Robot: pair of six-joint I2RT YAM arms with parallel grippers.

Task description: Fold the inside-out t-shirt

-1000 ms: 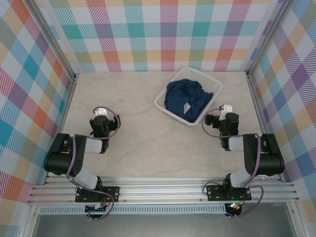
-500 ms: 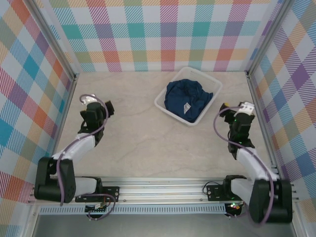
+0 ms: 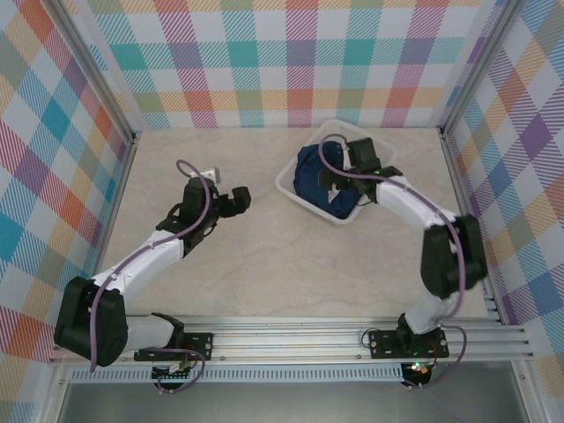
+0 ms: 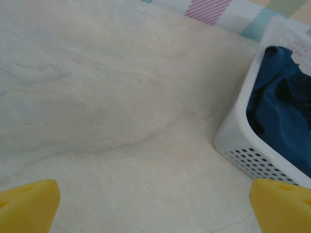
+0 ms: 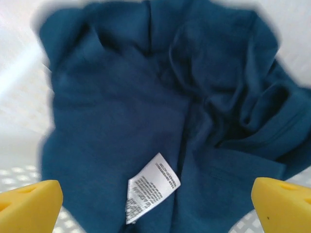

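Observation:
The inside-out t-shirt (image 3: 308, 167) is a crumpled dark navy bundle lying in a white perforated basket (image 3: 291, 187) at the back right of the table. My right gripper (image 3: 339, 180) hovers over the basket, open. In the right wrist view the t-shirt (image 5: 146, 92) lies just below the gripper (image 5: 155, 208), and its white label (image 5: 150, 191) sits between the yellow fingertips (image 5: 29, 204). My left gripper (image 3: 241, 201) is open above bare table, left of the basket. Its wrist view has the basket (image 4: 243, 131) and the t-shirt (image 4: 284, 107) at the right.
The pale marbled table (image 3: 264, 256) is fenced by checked walls at the back and on both sides. The basket stands at an angle near the back wall. Bare tabletop lies under the left gripper (image 4: 154, 206).
The right arm has swung from the right side in over the basket. The left arm has reached from the left side toward the middle. Both grippers stayed open.

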